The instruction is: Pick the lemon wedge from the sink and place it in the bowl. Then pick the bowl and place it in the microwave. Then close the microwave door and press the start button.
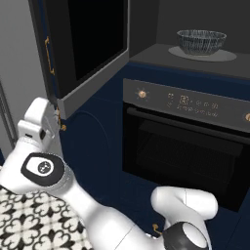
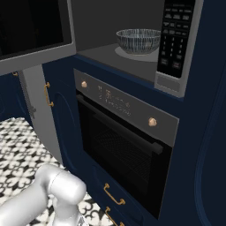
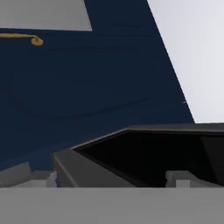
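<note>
Bowl (image 1: pixel 201 42) sits on the pale turntable (image 1: pixel 222 55) inside the microwave (image 2: pixel 176 44), above the black oven (image 2: pixel 126 141). Microwave door (image 1: pixel 93 44) hangs swung wide to the left. Claw (image 3: pixel 109 177) is spread, fingertips (image 3: pixel 17 174) apart just by the door's grey lower edge, pinching nothing.

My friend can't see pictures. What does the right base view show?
A round grey ribbed bowl sits inside the open grey-framed microwave, beside its dark side keypad. The dark glass microwave door hangs open at upper left. Below is a black oven with brass knobs, set in navy cabinets.
</note>
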